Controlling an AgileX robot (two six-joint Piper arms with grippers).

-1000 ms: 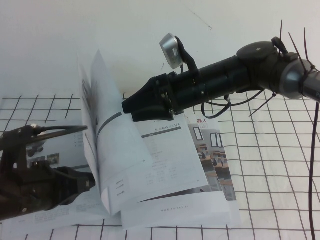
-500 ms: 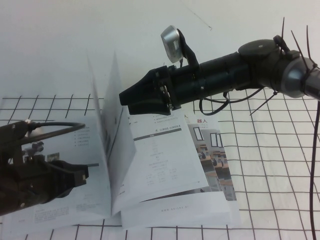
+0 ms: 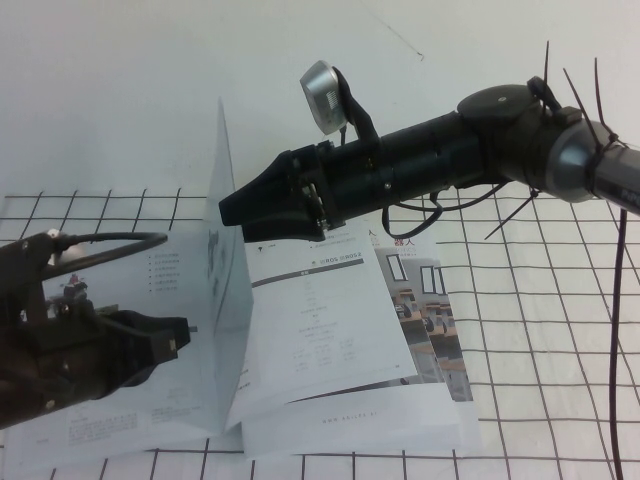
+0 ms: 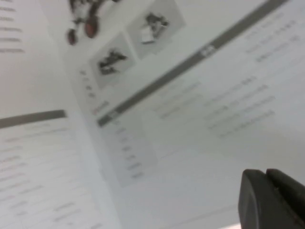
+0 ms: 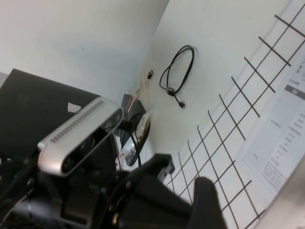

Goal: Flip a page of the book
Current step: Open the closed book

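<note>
Page (image 3: 222, 260) now upright btwn left claw (image 3: 180, 338) & right claw (image 3: 232, 208); grips unclear.

The book (image 3: 330, 340) lay open on the counter (image 3: 540, 330), near its front edge and left of centre. The page (image 3: 222, 290) stood nearly upright from the book's spine, between the two arms. The left end effector (image 3: 172, 340) hovered low over the book's left half, just left of the standing page and close to it. The right end effector (image 3: 228, 208) hung above the book's right half, reaching in from the right, its tip at the page's upper part. Under the book's right side, more printed sheets (image 3: 440, 300) stuck out toward the right.
</note>
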